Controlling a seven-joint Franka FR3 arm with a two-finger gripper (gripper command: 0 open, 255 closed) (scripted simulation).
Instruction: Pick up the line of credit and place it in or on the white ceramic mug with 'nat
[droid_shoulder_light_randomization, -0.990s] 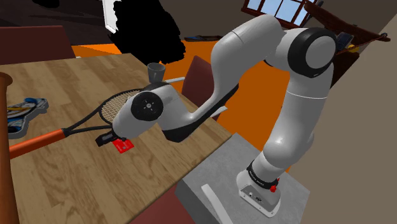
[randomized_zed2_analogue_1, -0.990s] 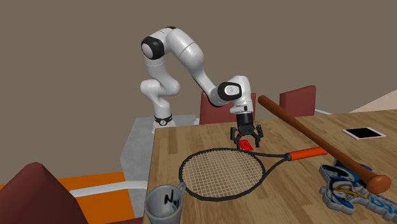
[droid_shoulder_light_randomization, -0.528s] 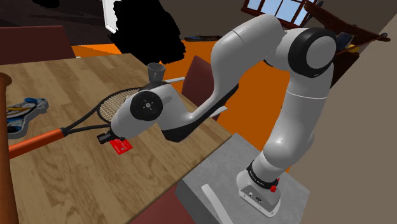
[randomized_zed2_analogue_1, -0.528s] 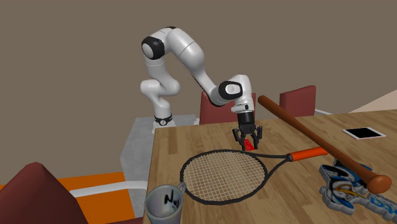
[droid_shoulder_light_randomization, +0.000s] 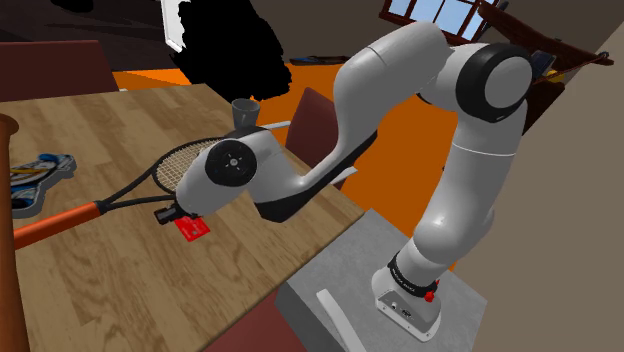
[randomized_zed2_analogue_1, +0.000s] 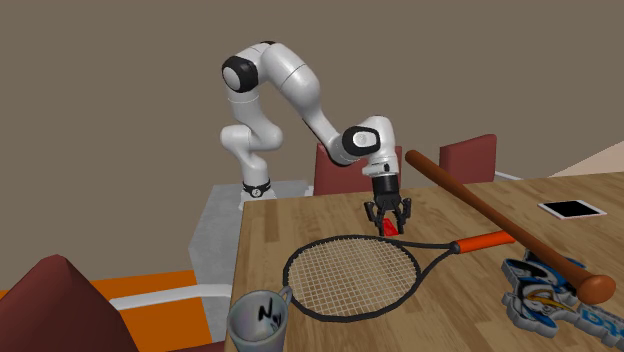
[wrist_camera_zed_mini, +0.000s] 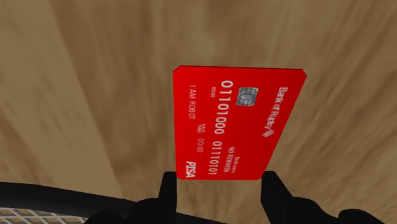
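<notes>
Black gripper (randomized_zed2_analogue_1: 388, 224) stands with jaws closed on the red bank card (wrist_camera_zed_mini: 236, 124), low over the wooden table (randomized_zed2_analogue_1: 450, 305), centre frame. The grasp looks made; the carry to the grey mug (randomized_zed2_analogue_1: 258, 318), lower left past the tennis racket (randomized_zed2_analogue_1: 350, 275), is not yet done. The wrist view gives the card's chip and numbers, the second exterior view the mug's place

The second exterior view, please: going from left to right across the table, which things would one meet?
Grey mug → red card, clasped in the pincer → the racket's orange grip → white tablet. The bat and the racket's head span too far across to place.
</notes>
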